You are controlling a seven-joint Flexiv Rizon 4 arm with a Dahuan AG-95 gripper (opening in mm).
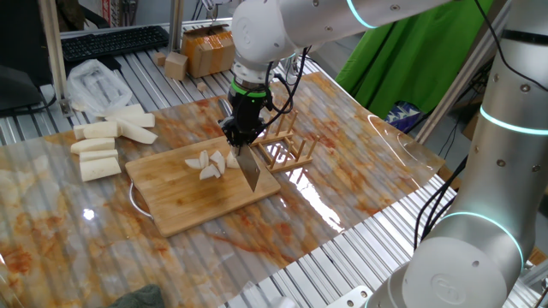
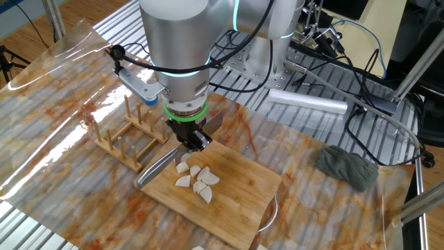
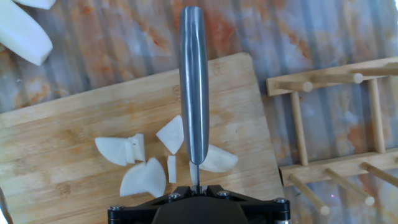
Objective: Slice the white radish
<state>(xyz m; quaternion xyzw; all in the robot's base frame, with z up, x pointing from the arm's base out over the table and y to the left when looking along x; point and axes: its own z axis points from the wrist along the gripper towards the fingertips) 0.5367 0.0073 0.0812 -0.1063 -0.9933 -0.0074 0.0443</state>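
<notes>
A silver-and-white robot arm reaches down over a rectangular light wooden cutting board (image 1: 201,192) that lies on a marbled orange-and-cream table cover (image 1: 342,184), and its black two-finger gripper (image 1: 239,133) points straight down with its fingers clamped together on the top of the blade of a steel kitchen knife (image 3: 194,87). The knife's blade stands edge-down on the board among the white radish (image 3: 146,158), which lies as a handful of small pale wedge-shaped slices near the middle of the board, some on either side of the blade. Just beside the board stands a small wooden peg rack (image 2: 132,135), and thicker white radish sticks (image 1: 103,145) lie well apart near the table's far corner.
</notes>
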